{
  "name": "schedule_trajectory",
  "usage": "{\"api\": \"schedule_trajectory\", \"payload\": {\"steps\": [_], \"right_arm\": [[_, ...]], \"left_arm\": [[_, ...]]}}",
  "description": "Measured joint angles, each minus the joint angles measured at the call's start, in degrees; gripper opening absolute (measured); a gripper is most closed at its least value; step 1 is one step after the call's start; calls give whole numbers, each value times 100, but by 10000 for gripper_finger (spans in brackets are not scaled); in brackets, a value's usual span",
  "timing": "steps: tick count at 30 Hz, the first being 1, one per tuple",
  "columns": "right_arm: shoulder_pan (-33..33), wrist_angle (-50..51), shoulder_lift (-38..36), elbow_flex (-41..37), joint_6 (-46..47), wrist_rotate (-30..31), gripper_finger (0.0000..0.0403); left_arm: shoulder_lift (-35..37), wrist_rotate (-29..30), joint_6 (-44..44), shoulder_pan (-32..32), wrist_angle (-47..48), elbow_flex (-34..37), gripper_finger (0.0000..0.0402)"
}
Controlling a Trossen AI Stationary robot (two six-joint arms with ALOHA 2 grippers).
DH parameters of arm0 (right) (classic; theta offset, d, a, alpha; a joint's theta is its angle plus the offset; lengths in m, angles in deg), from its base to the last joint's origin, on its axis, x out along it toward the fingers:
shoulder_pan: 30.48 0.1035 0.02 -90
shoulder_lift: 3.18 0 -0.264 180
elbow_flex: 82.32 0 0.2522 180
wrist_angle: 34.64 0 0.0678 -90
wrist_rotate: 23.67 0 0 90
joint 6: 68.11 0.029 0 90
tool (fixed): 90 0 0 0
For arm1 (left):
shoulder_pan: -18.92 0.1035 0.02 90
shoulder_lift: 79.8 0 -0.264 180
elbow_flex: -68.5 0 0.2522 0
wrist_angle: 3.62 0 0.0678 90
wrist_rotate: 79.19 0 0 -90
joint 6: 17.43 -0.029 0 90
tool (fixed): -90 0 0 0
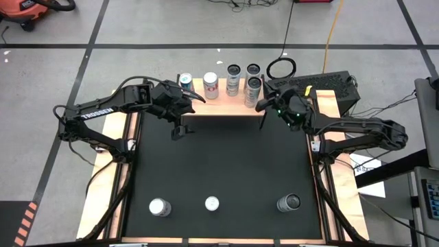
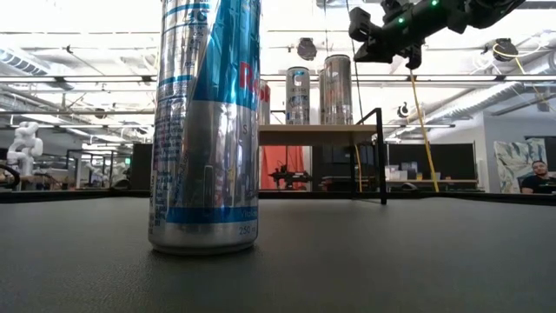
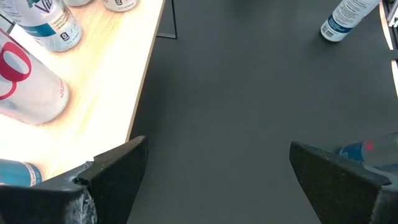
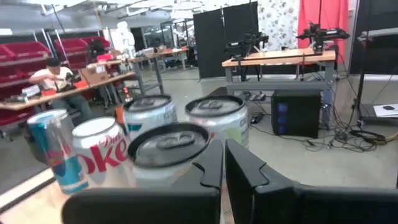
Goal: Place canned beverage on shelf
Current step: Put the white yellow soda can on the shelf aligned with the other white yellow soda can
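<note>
The shelf [image 1: 219,106] stands at the table's far edge, its pale wood top [image 3: 118,81] on thin black legs. Several cans stand on it, among them a blue one [image 1: 185,81], a white Diet Coke can [image 1: 210,86] and a silver one [image 1: 252,91]. Three more cans stand along the near edge [image 1: 159,206] [image 1: 212,203] [image 1: 288,202]; the middle one is the tall blue-and-silver can [image 2: 207,122]. My left gripper [image 3: 217,149] hangs open over the shelf's front left corner [image 1: 180,125]. My right gripper [image 4: 222,152] is shut and level, just beside and above the silver can's top [image 2: 365,30].
A black cable coil [image 1: 280,67] and a dark box [image 1: 329,86] lie past the shelf at the far right. The black mat [image 1: 219,165] between the shelf and the near cans is bare. A person sits in the room behind [image 2: 539,178].
</note>
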Motion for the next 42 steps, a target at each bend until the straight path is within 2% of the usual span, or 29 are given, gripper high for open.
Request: {"api": "schedule_trajectory", "payload": {"steps": [14, 19, 25, 31, 38, 42], "right_arm": [[44, 128, -219, 0, -37, -49, 0], [234, 434, -668, 0, -212, -696, 0], [402, 1006, -1085, 2, -118, -1002, 0], [424, 1167, -876, 2, 167, -2251, 0], [420, 1117, -378, 2, 266, -1895, 0], [420, 706, -150, 2, 232, -1716, 0]], "left_arm": [[1, 0, 20, -1, 0, 1, 393], [0, 0, 17, -2, -4, 0, 393], [0, 0, 17, -1, -69, 0, 393], [0, 0, 24, -1, -61, 2, 393], [0, 0, 26, -2, -48, 1, 393], [0, 0, 28, -2, -48, 0, 393]]}}
